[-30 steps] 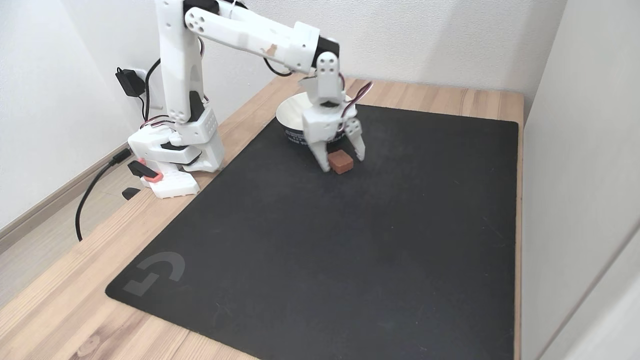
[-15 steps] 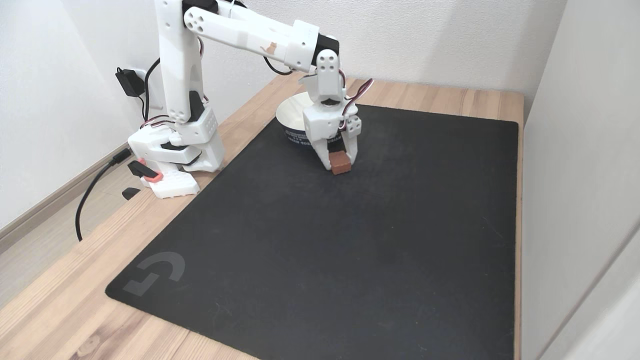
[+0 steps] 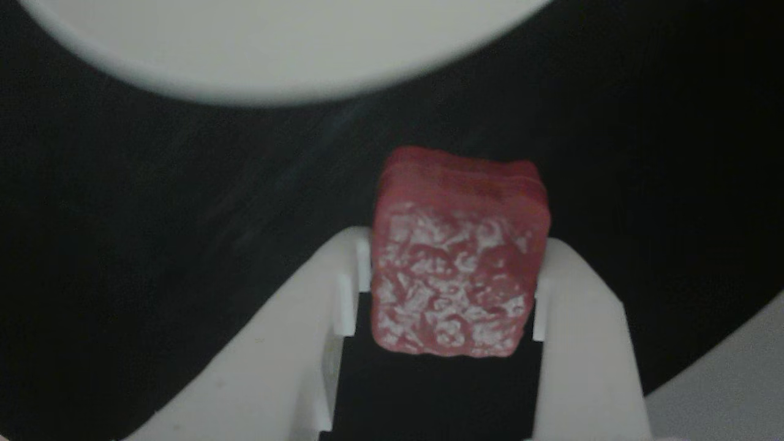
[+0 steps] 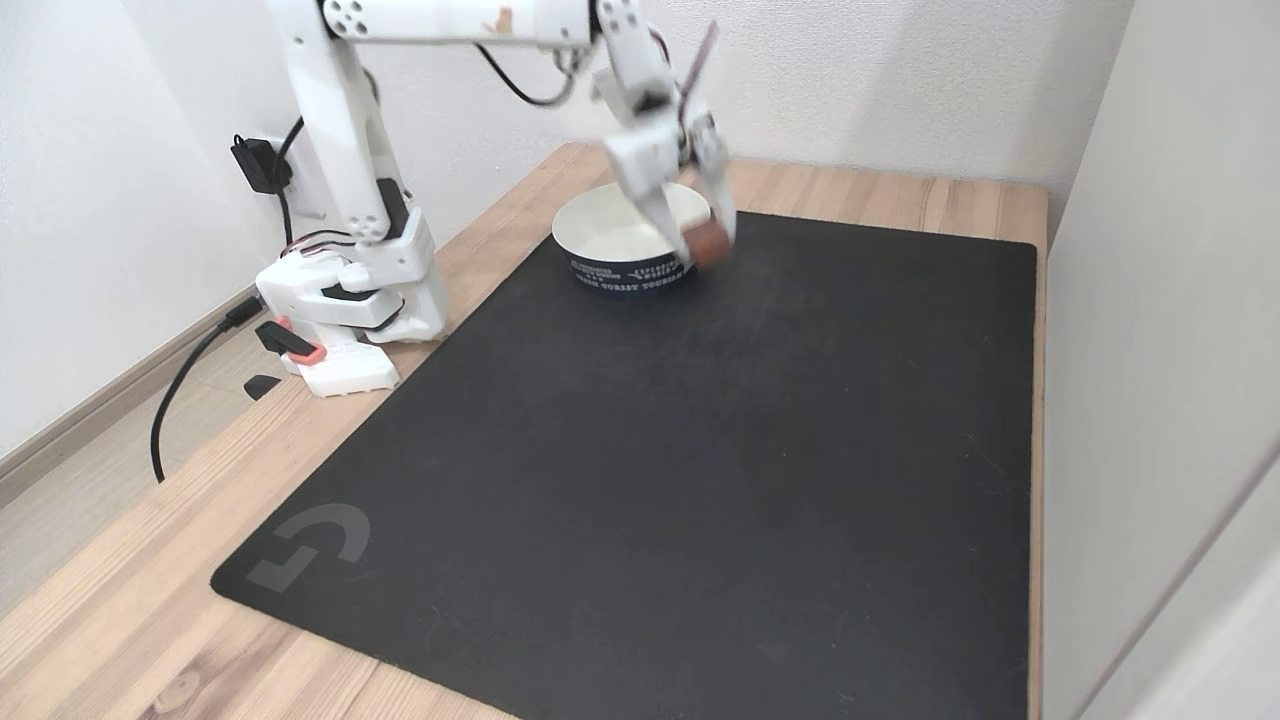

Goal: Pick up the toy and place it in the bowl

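The gripper [image 4: 700, 235] grasps the toy [image 4: 708, 243] just beside the bowl [image 4: 600, 262]; I'd carry it fully over the rim before letting go.

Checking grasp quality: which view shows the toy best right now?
The other view. The toy is large and sharp there, its bumpy whitish-mottled face clear, pinched on both sides by the gripper. In the fixed view the toy is a small motion-blurred red blob at the gripper tips, lifted off the mat beside the bowl.
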